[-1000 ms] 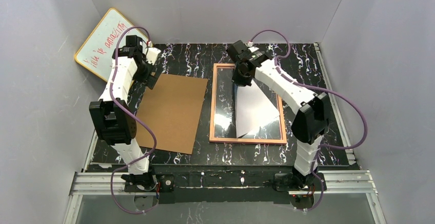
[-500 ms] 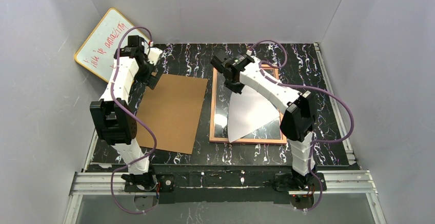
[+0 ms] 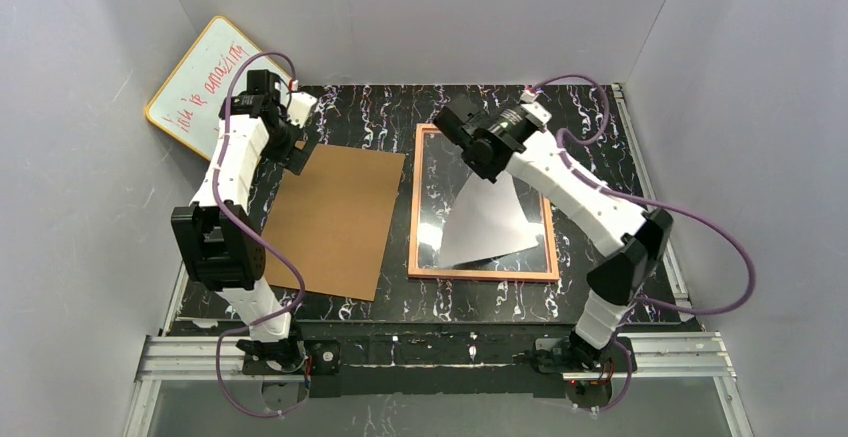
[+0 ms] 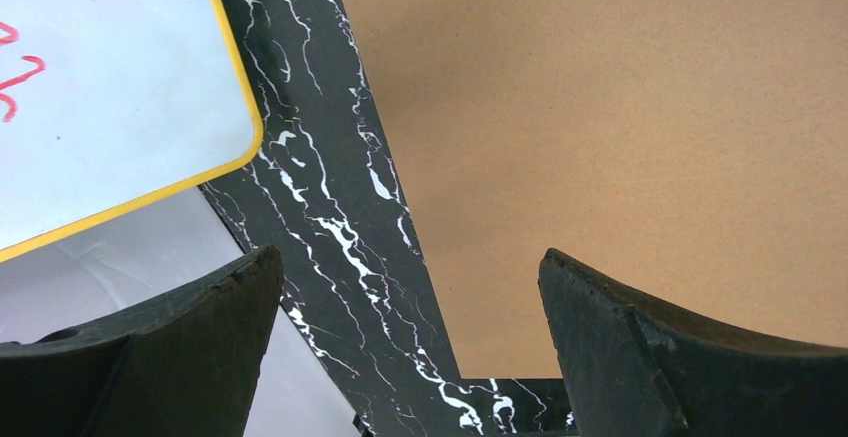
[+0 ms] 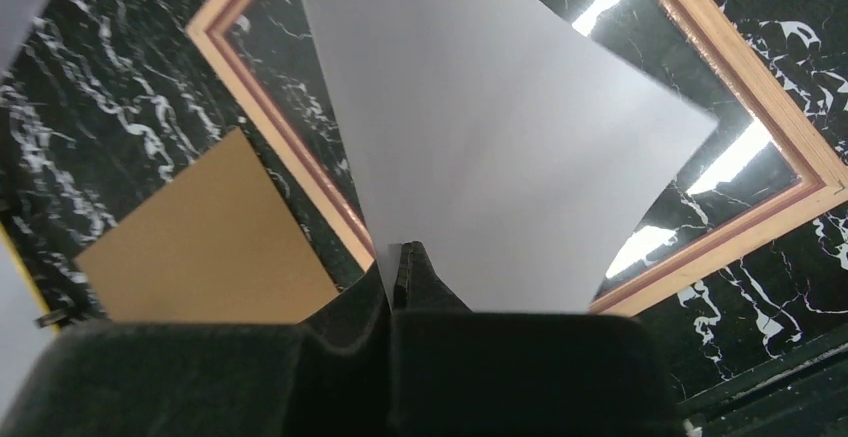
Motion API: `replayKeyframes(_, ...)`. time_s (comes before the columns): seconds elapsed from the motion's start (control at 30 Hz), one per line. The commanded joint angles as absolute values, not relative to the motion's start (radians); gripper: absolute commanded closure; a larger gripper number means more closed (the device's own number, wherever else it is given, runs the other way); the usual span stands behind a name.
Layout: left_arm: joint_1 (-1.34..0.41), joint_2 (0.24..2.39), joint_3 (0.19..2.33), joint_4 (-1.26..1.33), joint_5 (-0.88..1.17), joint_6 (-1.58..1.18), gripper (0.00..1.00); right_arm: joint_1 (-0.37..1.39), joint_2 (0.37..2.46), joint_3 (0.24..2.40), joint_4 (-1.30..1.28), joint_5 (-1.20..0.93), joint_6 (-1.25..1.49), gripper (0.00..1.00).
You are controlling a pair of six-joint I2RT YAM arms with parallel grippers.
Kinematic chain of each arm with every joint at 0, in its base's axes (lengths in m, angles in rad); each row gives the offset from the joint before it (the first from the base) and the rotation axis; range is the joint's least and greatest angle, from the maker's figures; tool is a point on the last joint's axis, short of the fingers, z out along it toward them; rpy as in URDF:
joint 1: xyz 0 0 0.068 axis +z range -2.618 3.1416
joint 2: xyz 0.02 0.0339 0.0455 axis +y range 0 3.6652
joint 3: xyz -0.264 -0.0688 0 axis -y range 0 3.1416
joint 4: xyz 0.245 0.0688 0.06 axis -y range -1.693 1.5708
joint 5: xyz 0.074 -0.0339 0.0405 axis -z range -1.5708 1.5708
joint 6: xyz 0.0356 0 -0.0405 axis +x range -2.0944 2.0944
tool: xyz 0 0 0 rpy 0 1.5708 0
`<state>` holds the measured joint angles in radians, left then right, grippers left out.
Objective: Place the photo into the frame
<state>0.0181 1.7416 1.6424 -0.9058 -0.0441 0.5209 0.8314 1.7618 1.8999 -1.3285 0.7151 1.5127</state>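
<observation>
The photo (image 3: 487, 224) shows its plain white back and hangs tilted over the frame, its near edge low on the pane. My right gripper (image 3: 480, 162) is shut on the photo's far corner; in the right wrist view the gripper (image 5: 398, 257) pinches the white sheet (image 5: 480, 137). The frame (image 3: 412, 227) lies flat on the table with its wood-coloured rear up, and shows in the right wrist view (image 5: 790, 147). My left gripper (image 3: 300, 152) is open and empty above the far left corner of the brown backing board (image 3: 335, 219), also seen in the left wrist view (image 4: 410, 347).
The brown backing board (image 4: 620, 107) lies left of the frame. A yellow-edged whiteboard (image 3: 200, 82) with red writing leans on the left wall and shows in the left wrist view (image 4: 110, 87). The table (image 3: 380, 107) is black marble-patterned, with grey walls around.
My right arm has swung back to the right and its elbow has moved out. The photo it holds has shifted and now hangs over the frame's middle right. The left arm has hardly moved.
</observation>
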Motion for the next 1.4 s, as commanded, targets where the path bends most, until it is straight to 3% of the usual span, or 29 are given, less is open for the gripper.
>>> replayKeyframes(0.0,0.014,1.661,1.629,-0.934,-0.027,0.527,0.02,0.842,1.664,1.953,-1.373,0.827,1.565,0.99)
replayKeyframes(0.27,-0.022,1.657,1.620,-0.936,-0.015,0.528,0.02,0.790,1.664,1.931,-1.376,0.790,1.454,0.99)
replayKeyframes(0.47,-0.023,1.653,1.599,-0.925,-0.017,0.532,0.02,0.770,1.793,1.960,-1.364,0.776,1.316,0.99)
replayKeyframes(0.77,-0.023,1.664,1.589,-0.907,-0.033,0.534,0.02,0.770,1.969,2.039,-1.135,0.652,0.967,0.99)
replayKeyframes(1.0,-0.023,1.675,1.586,-0.899,-0.039,0.535,0.02,0.770,2.103,2.093,-1.135,0.621,0.916,0.99)
replayKeyframes(1.37,-0.022,1.674,1.572,-0.891,-0.054,0.548,0.02,0.769,2.162,2.107,-1.235,0.673,1.052,0.99)
